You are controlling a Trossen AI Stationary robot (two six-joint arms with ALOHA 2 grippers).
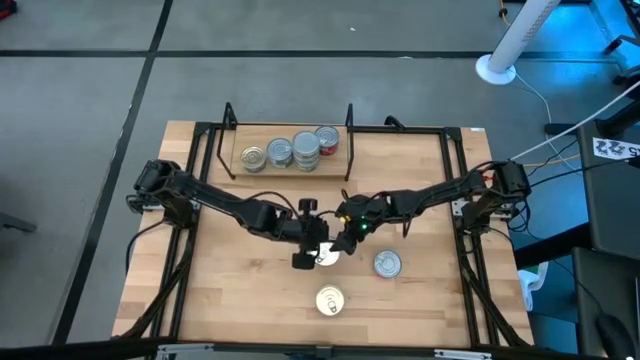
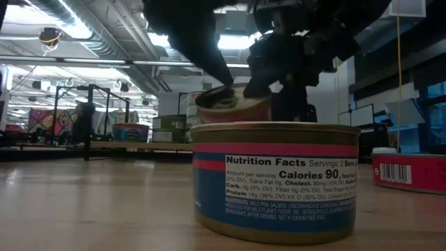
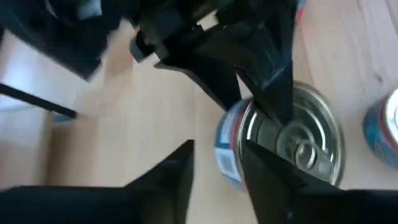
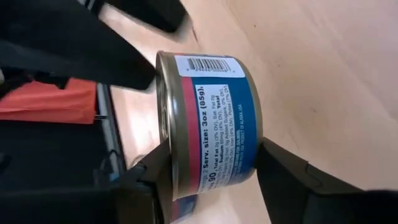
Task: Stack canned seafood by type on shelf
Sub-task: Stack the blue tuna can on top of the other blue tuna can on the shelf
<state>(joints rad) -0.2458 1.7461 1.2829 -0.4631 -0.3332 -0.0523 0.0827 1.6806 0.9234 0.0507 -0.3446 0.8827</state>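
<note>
A blue-and-red labelled can [image 4: 214, 118] hangs above the table's middle, with my right gripper [image 4: 211, 168] shut on it. My left gripper [image 3: 217, 174] stands open right beside it, one finger in front of the lid [image 3: 292, 140], bare table showing between its fingers. In the high view both grippers meet at the can [image 1: 325, 254]. The shelf [image 1: 245, 140] at the far middle carries several cans [image 1: 292, 152], some stacked. A silver-lidded can [image 1: 387, 263] and a gold-lidded can [image 1: 330, 300] stand on the table nearer the front. My right gripper pinches the can by its two flat ends: one finger lies across the pull-tab lid [image 3: 273, 93], the other against the bottom [image 4: 258, 146]. The fingers come slanting down from the table's right. The can is clear of the table, a little tilted. My left gripper has one fingertip [image 2: 221, 87] at the lid's rim; I cannot tell whether it touches.
In the low view the gold-lidded can [image 2: 275, 181] fills the foreground, and the red-sided can [image 2: 411, 171] stands at the right. Black frame rails [image 1: 200, 170] run along both sides of the wooden tabletop. Bare wood lies at the near left.
</note>
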